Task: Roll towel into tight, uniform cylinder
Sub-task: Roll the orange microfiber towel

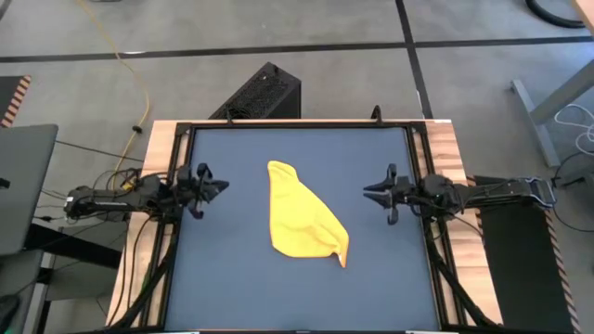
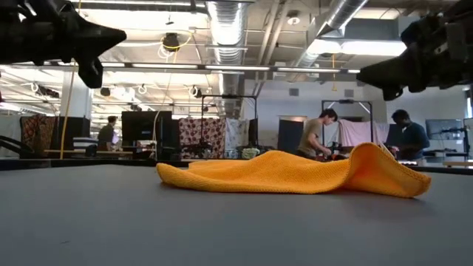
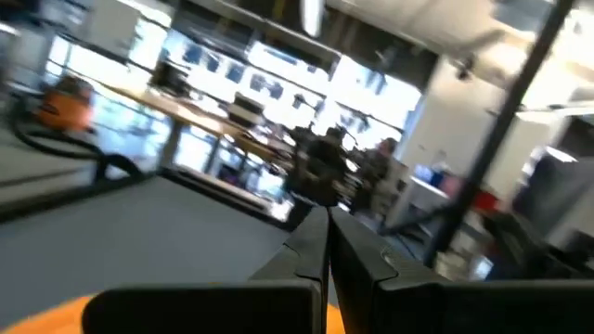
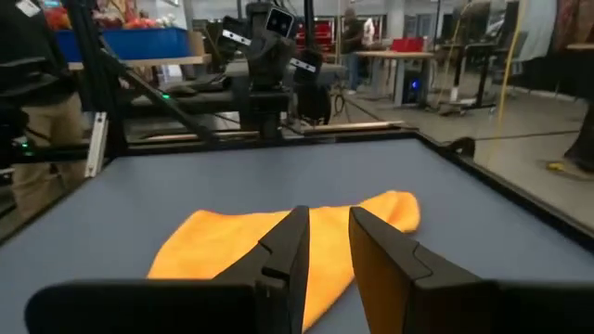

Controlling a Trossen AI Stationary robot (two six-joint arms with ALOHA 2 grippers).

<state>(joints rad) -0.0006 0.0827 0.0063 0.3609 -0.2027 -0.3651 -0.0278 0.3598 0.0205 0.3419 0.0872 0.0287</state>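
The yellow towel (image 1: 302,213) lies rumpled and loosely folded over in the middle of the dark mat (image 1: 232,278), narrow at its far end and wider at its near end. In the low view the towel (image 2: 295,174) rests flat, with a raised fold at its right. My left gripper (image 1: 223,184) hangs shut above the mat's left side, pointing toward the towel and clear of it. It shows in its own wrist view (image 3: 327,209) with the fingers together. My right gripper (image 1: 368,190) hangs above the mat's right side, its fingers a little apart (image 4: 328,213), with the towel (image 4: 278,241) ahead of it.
The mat is framed by a black rail and wooden borders (image 1: 445,139). A black box (image 1: 264,93) stands on the floor beyond the far edge. Bare mat lies all around the towel. People stand at benches far off in the room (image 2: 318,133).
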